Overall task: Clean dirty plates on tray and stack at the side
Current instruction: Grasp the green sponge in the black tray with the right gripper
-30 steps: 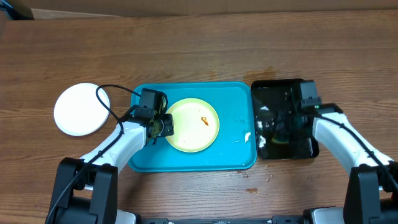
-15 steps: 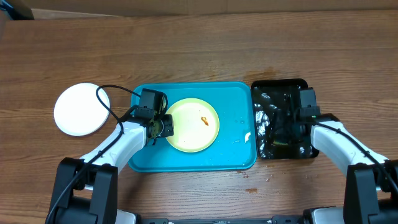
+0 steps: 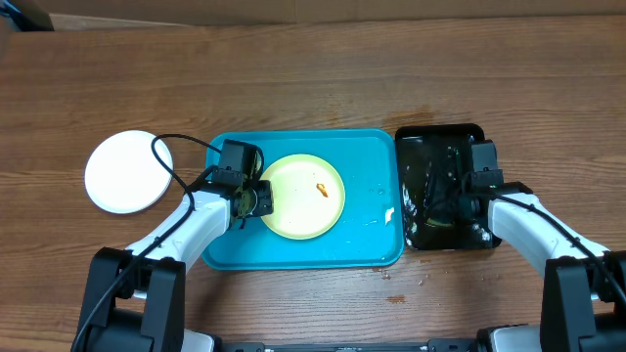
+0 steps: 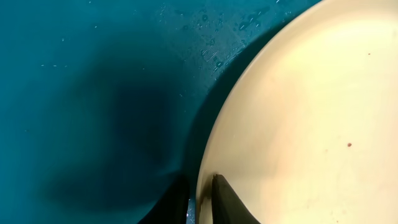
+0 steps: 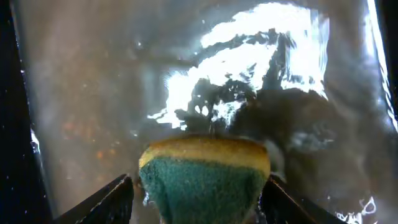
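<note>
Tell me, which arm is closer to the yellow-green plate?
Left. The left tool pinches the rim of the yellow-green plate; the right tool sits away over the black tray, around a sponge.

Overhead view bright and even, sharp throughout, with white glare patches on the wet black tray (image 3: 440, 130). Left wrist close-up dimmer, a broad soft shadow across the blue tray (image 4: 93, 124), the pale plate (image 4: 311, 112) bright and slightly blurred. Right wrist close-up murky, harsh white reflections on water, the sponge (image 5: 202, 171) fairly sharp, edges dark.
</note>
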Robot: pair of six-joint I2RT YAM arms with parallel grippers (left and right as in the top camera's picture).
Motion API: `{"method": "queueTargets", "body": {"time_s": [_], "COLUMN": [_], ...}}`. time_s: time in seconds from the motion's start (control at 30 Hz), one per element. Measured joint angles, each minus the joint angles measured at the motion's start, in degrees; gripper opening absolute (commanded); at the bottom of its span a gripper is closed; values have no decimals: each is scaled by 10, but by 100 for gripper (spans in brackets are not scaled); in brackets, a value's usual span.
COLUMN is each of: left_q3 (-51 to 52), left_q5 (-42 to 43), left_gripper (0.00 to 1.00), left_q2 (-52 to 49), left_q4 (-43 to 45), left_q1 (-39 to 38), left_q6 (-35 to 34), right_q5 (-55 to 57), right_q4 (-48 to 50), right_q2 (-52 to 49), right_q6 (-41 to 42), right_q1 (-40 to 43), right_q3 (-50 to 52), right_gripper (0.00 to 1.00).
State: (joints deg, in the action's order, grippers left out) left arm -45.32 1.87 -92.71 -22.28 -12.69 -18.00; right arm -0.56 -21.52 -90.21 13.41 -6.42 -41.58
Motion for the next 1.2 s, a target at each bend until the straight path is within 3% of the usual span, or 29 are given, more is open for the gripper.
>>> {"method": "queueTargets", "body": {"time_s": [0.03, 0.07, 0.1, 0.3, 0.33, 0.4, 0.6, 0.93, 1.2], "left_q3": [0, 0, 0, 0, 0, 0, 0, 0, 0], "left_q5": [0, 0, 0, 0, 0, 0, 4, 35, 38], "left_gripper": [16, 16, 16, 23, 20, 4, 4, 4, 6], "left_q2": [0, 0, 0, 0, 0, 0, 0, 0, 0], "left_q4": [0, 0, 0, 3, 4, 5, 9, 11, 12], "left_q1": [0, 0, 0, 0, 0, 0, 0, 0, 0], "left_q6": [0, 0, 0, 1, 0, -2, 0, 31, 37], "right_q5": [2, 4, 8, 15, 15, 16, 19, 8, 19], "right_q4": [1, 3, 5, -63, -92, -155, -247, -272, -209], "right_q2": [0, 0, 0, 2, 6, 23, 118, 125, 99], "right_q6": [0, -3, -1, 5, 6, 9, 12, 14, 14], "right_q1": [0, 0, 0, 0, 0, 0, 0, 0, 0], "right_q3": [0, 0, 0, -19, -31, -62, -150, -153, -137], "right_gripper": [47, 19, 4, 4, 4, 4, 4, 4, 4]}}
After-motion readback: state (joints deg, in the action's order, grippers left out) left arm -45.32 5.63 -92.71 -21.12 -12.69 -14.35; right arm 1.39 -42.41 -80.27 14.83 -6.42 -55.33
